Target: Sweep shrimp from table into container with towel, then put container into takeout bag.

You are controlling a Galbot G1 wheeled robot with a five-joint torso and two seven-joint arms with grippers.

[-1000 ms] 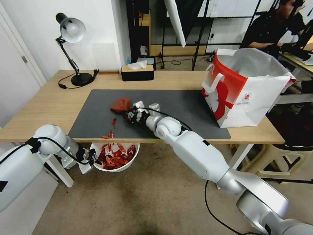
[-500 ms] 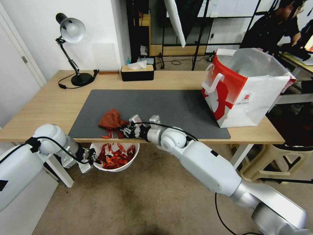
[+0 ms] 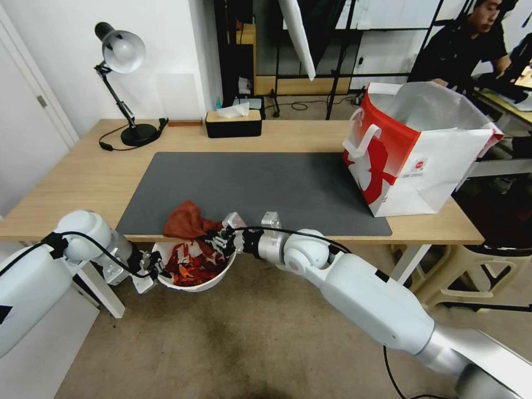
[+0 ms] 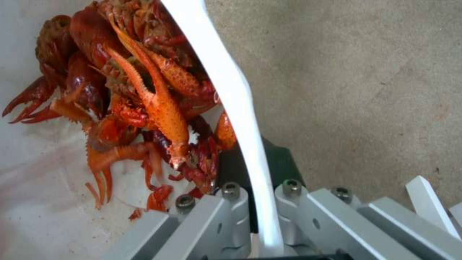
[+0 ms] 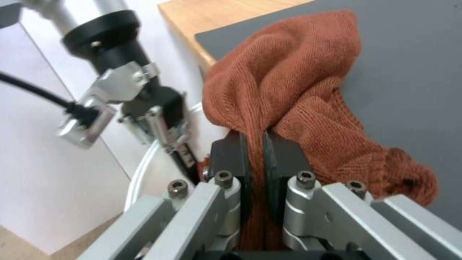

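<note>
While the left claw (image 3: 151, 266) grips the rim of the white bowl (image 3: 216, 275) just below the desk's (image 3: 83, 177) near edge, its fingers closed on either side of the thin wall, the right claw (image 3: 217, 239) stands at that same edge, clenched on the rust-brown towel (image 3: 185, 220). The towel bunches up on the front lip of the dark grey mat (image 3: 266, 183) and hangs partly over the bowl. In the left wrist view the crayfish (image 4: 144, 94) lie heaped inside the bowl, bright red-orange claws and shells against the white. The right wrist view shows the cloth (image 5: 293, 90) pinched tight between the two black pads (image 5: 231, 159). Well off to the right, the red and white takeout bag (image 3: 415, 149) stands upright and open on the desk.
</note>
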